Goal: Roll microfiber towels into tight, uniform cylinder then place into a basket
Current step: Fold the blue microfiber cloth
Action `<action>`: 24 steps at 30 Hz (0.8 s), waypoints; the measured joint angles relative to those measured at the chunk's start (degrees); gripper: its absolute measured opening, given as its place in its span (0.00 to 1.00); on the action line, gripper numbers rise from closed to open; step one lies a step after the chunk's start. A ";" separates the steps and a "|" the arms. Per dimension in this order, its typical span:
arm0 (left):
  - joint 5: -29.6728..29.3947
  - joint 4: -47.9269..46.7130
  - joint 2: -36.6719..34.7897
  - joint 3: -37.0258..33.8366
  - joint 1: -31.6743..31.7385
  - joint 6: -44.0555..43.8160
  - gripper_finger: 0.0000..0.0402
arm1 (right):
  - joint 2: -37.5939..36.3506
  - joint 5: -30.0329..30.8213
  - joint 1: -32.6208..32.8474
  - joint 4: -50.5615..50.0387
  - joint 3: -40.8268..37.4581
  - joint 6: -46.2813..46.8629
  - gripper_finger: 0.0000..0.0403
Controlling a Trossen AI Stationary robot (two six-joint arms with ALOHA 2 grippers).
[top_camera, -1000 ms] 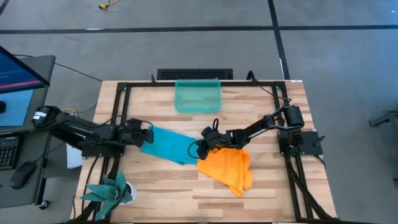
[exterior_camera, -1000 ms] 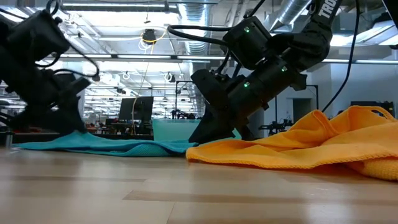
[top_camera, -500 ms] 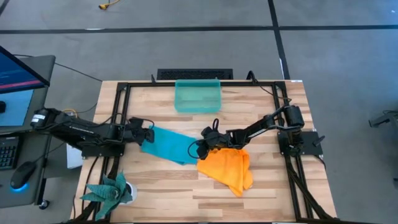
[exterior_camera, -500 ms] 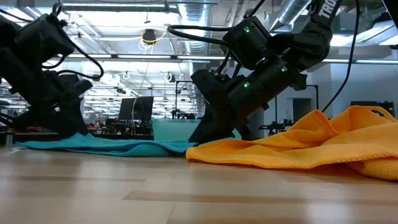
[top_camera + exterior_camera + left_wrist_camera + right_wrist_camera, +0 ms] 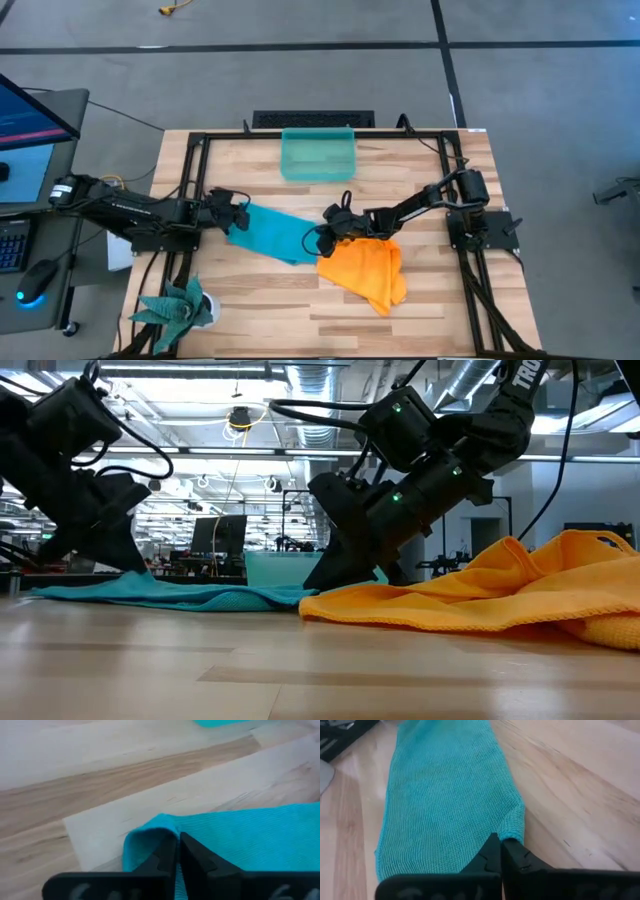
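Note:
The teal towel (image 5: 268, 232) lies spread flat on the wooden table, stretched between my two grippers. My left gripper (image 5: 236, 217) is shut on its left end, and my right gripper (image 5: 320, 240) is shut on its right end. The orange towel (image 5: 368, 272) lies crumpled on the table under and in front of my right arm, rising in folds in the low view (image 5: 500, 595). The translucent teal-green basket (image 5: 318, 155) stands at the far edge, nothing showing in it. My left gripper (image 5: 178, 845) pinches the teal towel's left edge (image 5: 150, 837) between its two fingers, slanting down from the table's left. The cloth bulges up in a small fold beside the fingers; the rest lies on the table. My right gripper (image 5: 498, 844) pinches a corner at the towel's right end (image 5: 512, 826) between its fingertips, slanting down from the table's right. The corner puckers at the fingers; the towel lies flat beyond them.
A green spiky plant in a white pot (image 5: 180, 305) stands at the near left corner. A black frame (image 5: 190, 160) runs along the table's edges. Bare wood lies between the towels and the basket and along the near edge.
My left gripper has shut on the teal towel's left end, and its wrist has rolled a little. The towel stays flat on the table.

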 joint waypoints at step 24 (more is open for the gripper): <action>-6.64 -0.91 -0.02 12.09 -12.05 14.34 0.00 | -19.59 11.32 7.78 -19.41 0.11 -13.91 0.02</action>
